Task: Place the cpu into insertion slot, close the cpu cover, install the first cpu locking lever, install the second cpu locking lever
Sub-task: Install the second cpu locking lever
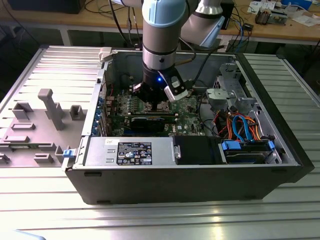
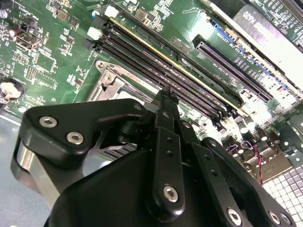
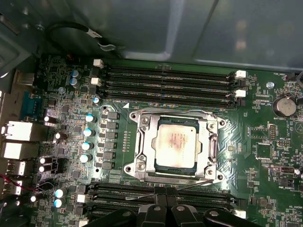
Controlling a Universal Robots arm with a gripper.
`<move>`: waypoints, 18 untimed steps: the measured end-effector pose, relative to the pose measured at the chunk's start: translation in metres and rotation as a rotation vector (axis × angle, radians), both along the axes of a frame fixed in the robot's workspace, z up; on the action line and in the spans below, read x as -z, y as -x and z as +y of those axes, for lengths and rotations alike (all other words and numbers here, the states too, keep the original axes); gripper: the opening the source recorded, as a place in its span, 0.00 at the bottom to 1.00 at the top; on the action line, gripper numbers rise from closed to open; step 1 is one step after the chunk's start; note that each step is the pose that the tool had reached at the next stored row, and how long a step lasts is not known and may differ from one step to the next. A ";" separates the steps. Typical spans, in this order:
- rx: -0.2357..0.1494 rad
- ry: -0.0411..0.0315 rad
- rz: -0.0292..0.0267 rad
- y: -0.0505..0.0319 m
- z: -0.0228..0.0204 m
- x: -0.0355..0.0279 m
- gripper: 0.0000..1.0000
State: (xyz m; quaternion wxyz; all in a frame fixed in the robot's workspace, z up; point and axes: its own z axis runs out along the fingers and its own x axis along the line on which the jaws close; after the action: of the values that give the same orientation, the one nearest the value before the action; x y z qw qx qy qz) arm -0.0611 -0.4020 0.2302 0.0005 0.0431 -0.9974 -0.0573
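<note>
cpu [image 3: 176, 145] seated in insertion slot [image 3: 142, 163] | cpu cover [image 3: 209, 147] down | jaws [image 3: 165, 208] narrow, empty, beside lever [image 3: 180, 183] | press lever squarely under its hook

Memory slots [image 3: 165, 80] flank cpu cover [image 3: 173, 146] both sides; space above it open.

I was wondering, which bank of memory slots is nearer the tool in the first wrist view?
The bank of memory slots on the tool side of the cpu cover, right against the black fingers; the other bank lies beyond the socket, beside the case wall.
</note>
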 end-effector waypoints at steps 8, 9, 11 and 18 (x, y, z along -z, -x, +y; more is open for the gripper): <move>0.000 -0.0210 0.0005 0.0042 -0.0072 0.0017 0.11; 0.000 -0.0210 0.0005 0.0054 -0.0073 0.0020 0.11; 0.000 -0.0210 0.0006 0.0079 -0.0075 0.0022 0.11; 0.000 -0.0212 0.0011 0.0197 -0.0080 0.0044 0.11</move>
State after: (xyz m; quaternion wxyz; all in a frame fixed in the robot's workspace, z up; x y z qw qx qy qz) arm -0.0808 -0.4101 0.2259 0.0006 0.0431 -0.9968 -0.0679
